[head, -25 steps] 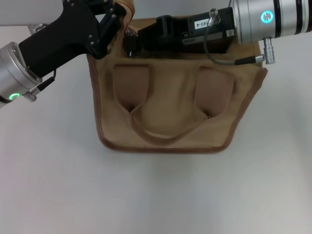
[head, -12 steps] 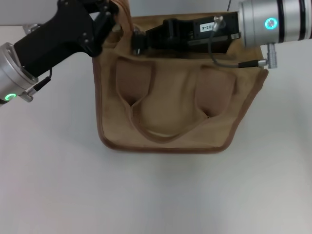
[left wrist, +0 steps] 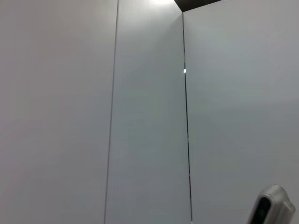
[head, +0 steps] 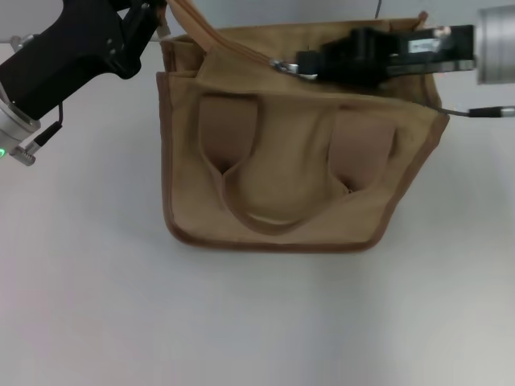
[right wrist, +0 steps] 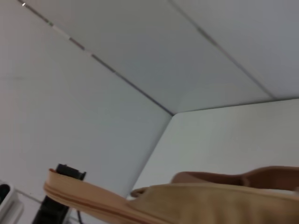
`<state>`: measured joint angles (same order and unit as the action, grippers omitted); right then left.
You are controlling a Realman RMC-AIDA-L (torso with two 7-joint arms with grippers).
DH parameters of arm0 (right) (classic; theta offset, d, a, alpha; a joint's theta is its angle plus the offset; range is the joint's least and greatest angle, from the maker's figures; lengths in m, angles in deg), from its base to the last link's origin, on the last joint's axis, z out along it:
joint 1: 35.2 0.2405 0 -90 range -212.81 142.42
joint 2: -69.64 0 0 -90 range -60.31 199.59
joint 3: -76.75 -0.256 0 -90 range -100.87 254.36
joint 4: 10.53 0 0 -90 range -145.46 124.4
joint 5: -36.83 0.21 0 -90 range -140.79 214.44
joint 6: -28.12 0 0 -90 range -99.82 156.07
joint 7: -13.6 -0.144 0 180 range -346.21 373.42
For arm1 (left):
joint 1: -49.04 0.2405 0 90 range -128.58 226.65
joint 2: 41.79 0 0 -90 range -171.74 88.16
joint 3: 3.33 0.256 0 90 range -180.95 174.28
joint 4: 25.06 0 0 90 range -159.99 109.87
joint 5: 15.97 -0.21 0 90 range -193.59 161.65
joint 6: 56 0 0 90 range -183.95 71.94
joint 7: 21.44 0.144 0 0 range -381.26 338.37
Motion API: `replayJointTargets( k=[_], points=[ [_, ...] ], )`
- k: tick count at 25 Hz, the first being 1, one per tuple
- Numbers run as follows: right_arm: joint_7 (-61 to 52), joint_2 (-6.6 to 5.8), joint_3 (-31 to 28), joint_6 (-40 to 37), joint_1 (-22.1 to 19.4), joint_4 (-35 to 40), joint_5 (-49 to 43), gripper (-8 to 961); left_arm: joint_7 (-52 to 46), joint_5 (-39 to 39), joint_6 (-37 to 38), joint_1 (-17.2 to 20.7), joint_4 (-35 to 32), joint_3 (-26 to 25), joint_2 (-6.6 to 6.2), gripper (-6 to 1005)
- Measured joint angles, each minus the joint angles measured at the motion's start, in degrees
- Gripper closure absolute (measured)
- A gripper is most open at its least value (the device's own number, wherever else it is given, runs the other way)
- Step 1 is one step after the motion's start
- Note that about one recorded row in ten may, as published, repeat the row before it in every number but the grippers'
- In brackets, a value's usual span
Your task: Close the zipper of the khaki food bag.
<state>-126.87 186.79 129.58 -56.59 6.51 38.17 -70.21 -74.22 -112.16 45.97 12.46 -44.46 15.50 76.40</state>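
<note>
On the white tabletop [head: 257, 322] the khaki food bag [head: 290, 185] lies with its front face and one strap handle toward the camera, its top edge at the far side. Along that top edge the right tool [head: 299, 64] reaches in from the right, its black tip at the silver pull tab of the zipper [head: 283, 66], closed on it as far as the head view shows. At the bag's far left corner the left tool [head: 149, 12] is clamped on the raised end of the zip strip.
</note>
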Motion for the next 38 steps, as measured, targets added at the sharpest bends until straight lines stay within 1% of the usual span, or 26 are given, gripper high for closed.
replayJointTargets(
  k=[1, 2, 3, 4, 7, 8, 9, 10, 11, 13, 14, 17, 20, 21, 22, 23, 24, 25, 26, 29, 32, 33, 34, 36, 37, 38],
  points=[
    [-0.56, -0.59, -0.35, -0.13, -1.89, 1.19, -0.01, 951, -0.45, 0.32, -0.48, -0.02, -0.34, -0.03, -0.10, 971],
    [-0.56, -0.59, -0.35, -0.13, -1.89, 1.19, -0.01, 951, -0.45, 0.32, -0.48, -0.02, -0.34, -0.03, -0.10, 971],
    [-1.10, -1.23, -0.51, -0.27, -3.50, 1.90, -0.01, 951, -1.24, 0.70, -0.92, 0.01, -1.13, -0.03, -0.13, 971],
    [-1.10, -1.23, -0.51, -0.27, -3.50, 1.90, -0.01, 951, -1.24, 0.70, -0.92, 0.01, -1.13, -0.03, -0.13, 971],
    [-1.67, -2.18, -1.21, -0.46, -5.90, 2.91, -0.01, 952, -2.54, 1.13, -1.50, 0.14, -2.13, -0.03, -0.16, 971],
    [-1.71, -2.46, -2.55, -0.87, -7.08, 3.44, -0.20, 952, -2.87, 1.30, -1.97, 0.19, -2.43, -0.02, -0.20, 971],
    [-1.71, -2.46, -2.55, -0.87, -7.08, 3.44, -0.20, 952, -2.87, 1.30, -1.97, 0.19, -2.43, -0.02, -0.20, 971],
    [-1.73, -2.55, -4.50, -1.67, -7.97, 4.47, -0.94, 952, -2.89, 1.43, -2.22, 0.25, -2.61, -0.02, -0.23, 971],
    [-1.73, -2.55, -4.50, -1.67, -7.97, 4.47, -0.94, 952, -2.89, 1.45, -2.27, 0.26, -2.65, -0.02, -0.23, 971],
    [-1.78, -2.59, -7.46, -2.95, -9.07, 5.89, -2.47, 953, -2.91, 1.50, -2.47, 0.28, -2.77, -0.02, -0.24, 971],
    [-1.78, -2.59, -7.46, -2.95, -9.07, 5.89, -2.47, 953, -2.91, 1.50, -2.47, 0.28, -2.77, -0.02, -0.24, 971],
    [-1.15, -2.53, -10.48, -4.52, -10.13, 6.78, -2.70, 954, -2.99, 1.60, -3.47, 0.23, -2.84, -0.03, -0.26, 971],
    [4.94, -2.43, -15.40, -8.47, -11.59, 5.15, 3.29, 954, -3.00, 1.60, -3.74, 0.08, -2.85, -0.03, -0.21, 971],
    [4.94, -2.43, -15.40, -8.47, -11.59, 5.15, 3.29, 954, -3.00, 1.60, -3.81, 0.02, -2.85, -0.03, -0.17, 971],
    [7.80, -2.43, -16.60, -10.28, -12.03, 3.46, 6.29, 954, -2.99, 1.60, -3.96, 0.02, -2.85, -0.03, -0.10, 971],
    [14.27, -2.62, -18.65, -13.68, -12.82, -0.69, 11.98, 955, -2.90, 1.60, -4.24, 0.11, -2.84, -0.02, -0.03, 971],
    [14.27, -2.62, -18.65, -13.68, -12.82, -0.69, 11.98, 955, -2.90, 1.60, -4.24, 0.11, -2.84, -0.02, -0.03, 971],
    [22.00, -3.19, -19.40, -17.60, -13.44, -5.71, 16.18, 955, -2.86, 1.60, -4.35, 0.22, -2.82, -0.02, 0.00, 971],
    [22.00, -3.19, -19.40, -17.60, -13.44, -5.71, 16.18, 922, -2.83, 1.60, -4.40, 0.31, -2.75, -0.02, 0.02, 971],
    [34.11, -3.79, -19.24, -22.40, -13.76, -11.54, 17.39, 816, -2.87, 1.61, -4.44, 0.63, -2.43, -0.11, 0.07, 971],
    [46.92, -3.68, -18.00, -25.83, -14.48, -16.20, 16.77, 706, -2.95, 1.63, -4.87, 1.32, -2.32, -0.40, 0.09, 971],
    [54.75, -3.38, -16.35, -27.11, -15.01, -18.17, 15.20, 669, -2.95, 1.63, -5.09, 1.55, -2.32, -0.43, 0.09, 971],
    [54.75, -3.38, -16.35, -27.11, -15.01, -18.17, 15.20, 629, -2.95, 1.63, -5.09, 1.55, -2.32, -0.43, 0.09, 971],
    [60.94, -2.93, -14.92, -27.69, -15.45, -18.80, 12.79, 550, -3.08, 1.63, -5.25, 1.76, -2.32, -0.42, 0.11, 971],
    [63.95, -2.63, -14.18, -27.88, -15.61, -18.89, 11.19, 510, -3.28, 1.63, -5.29, 1.82, -2.32, -0.41, 0.11, 971],
    [69.59, -1.88, -12.99, -27.96, -15.81, -18.95, 7.07, 470, -3.97, 1.63, -5.61, 1.92, -2.33, -0.41, 0.05, 971]
  ],
)
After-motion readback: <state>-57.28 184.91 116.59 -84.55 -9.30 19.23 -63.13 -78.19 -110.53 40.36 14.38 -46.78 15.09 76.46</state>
